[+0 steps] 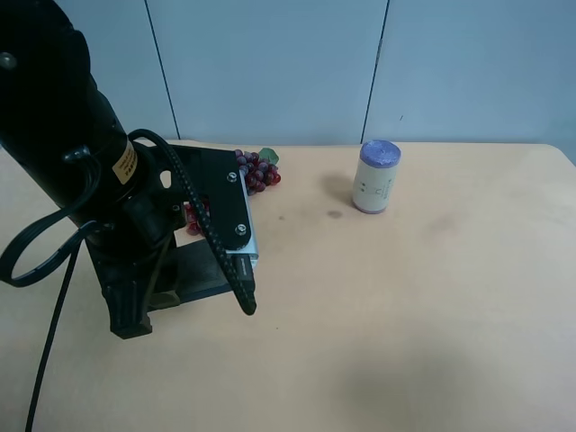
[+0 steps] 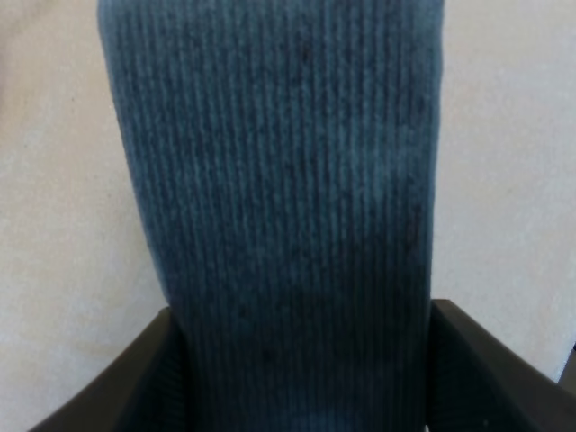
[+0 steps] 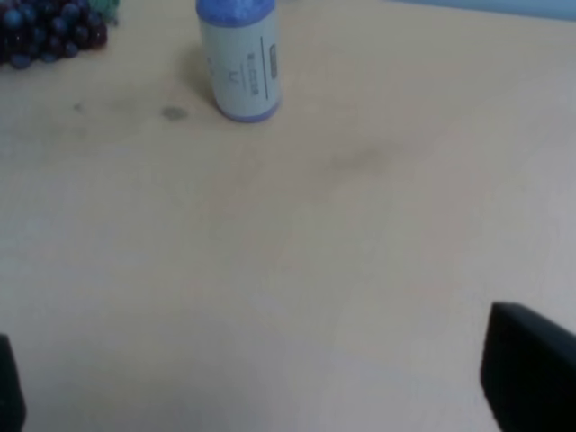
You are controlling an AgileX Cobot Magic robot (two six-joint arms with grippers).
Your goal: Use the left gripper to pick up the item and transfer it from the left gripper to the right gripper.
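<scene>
In the left wrist view you see the item (image 2: 279,180) so close that both its ends run off the picture. The left tool (image 2: 304,373) shows only two dark stubs at the corners. In the exterior high view, the arm (image 1: 63,117) at the left hides part of the grape bunch (image 1: 259,171). The right tool (image 3: 270,382) is blurred and cropped. The print on the can (image 3: 238,72) is unreadable, and its lid is cut off.

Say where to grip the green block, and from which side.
Grip the green block across its narrow width near one end, from above: its long straight edges fit between the fingers of the left gripper, which flank them now. That leaves the far end free for handover.
</scene>
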